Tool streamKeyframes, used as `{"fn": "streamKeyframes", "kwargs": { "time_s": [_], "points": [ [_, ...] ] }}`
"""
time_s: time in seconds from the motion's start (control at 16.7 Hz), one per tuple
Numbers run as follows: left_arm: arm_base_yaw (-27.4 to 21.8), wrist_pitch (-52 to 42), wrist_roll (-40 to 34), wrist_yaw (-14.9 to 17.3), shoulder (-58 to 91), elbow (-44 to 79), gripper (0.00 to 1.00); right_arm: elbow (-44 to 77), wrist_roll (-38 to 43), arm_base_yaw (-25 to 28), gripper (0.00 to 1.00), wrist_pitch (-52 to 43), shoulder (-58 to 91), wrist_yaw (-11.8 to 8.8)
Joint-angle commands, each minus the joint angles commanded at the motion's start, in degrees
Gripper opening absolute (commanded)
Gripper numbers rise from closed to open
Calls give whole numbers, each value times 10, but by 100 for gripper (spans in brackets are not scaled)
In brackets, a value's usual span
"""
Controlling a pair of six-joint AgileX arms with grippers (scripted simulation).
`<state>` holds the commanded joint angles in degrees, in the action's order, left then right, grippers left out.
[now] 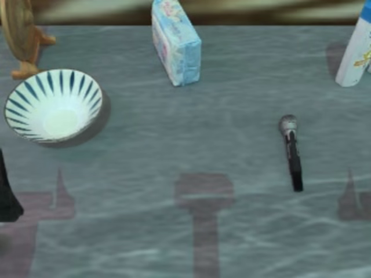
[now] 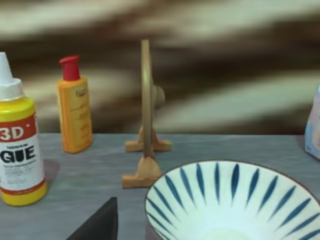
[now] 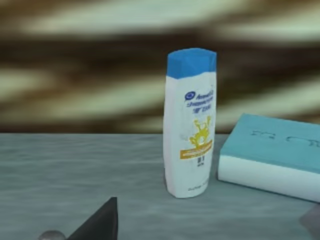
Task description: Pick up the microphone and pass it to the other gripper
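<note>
The microphone (image 1: 291,153) lies flat on the table right of centre, its silver mesh head (image 1: 287,124) toward the far edge and its black handle toward the near edge. Nothing touches it. In the right wrist view only the mesh head (image 3: 50,235) shows, beside one black finger (image 3: 101,224) of my right gripper. That finger has open table next to it and holds nothing. The top view does not show my right arm. My left arm (image 1: 7,200) is parked at the table's left edge. One of its fingers (image 2: 99,226) stands just before the bowl, empty.
A white bowl with blue stripes (image 1: 53,105) sits at the left, with a wooden stand (image 1: 22,36) behind it. A blue tissue pack (image 1: 175,40) stands far centre and a shampoo bottle (image 1: 356,51) far right. A teal book (image 3: 272,155), an orange bottle (image 2: 74,107) and a yellow glue bottle (image 2: 17,142) appear in the wrist views.
</note>
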<state>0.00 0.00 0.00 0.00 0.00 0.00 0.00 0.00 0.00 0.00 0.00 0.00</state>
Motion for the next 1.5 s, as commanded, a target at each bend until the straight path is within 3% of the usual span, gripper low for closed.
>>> {"fn": "streamKeyframes", "kwargs": {
  "time_s": [0.24, 0.48, 1.5],
  "points": [
    [0, 0, 0, 0, 0, 0, 100, 17, 5, 5, 100, -11, 18, 0],
    [0, 0, 0, 0, 0, 0, 100, 115, 32, 32, 100, -74, 126, 1],
    [0, 0, 0, 0, 0, 0, 100, 765, 217, 203, 100, -523, 1039, 27]
  ]
}}
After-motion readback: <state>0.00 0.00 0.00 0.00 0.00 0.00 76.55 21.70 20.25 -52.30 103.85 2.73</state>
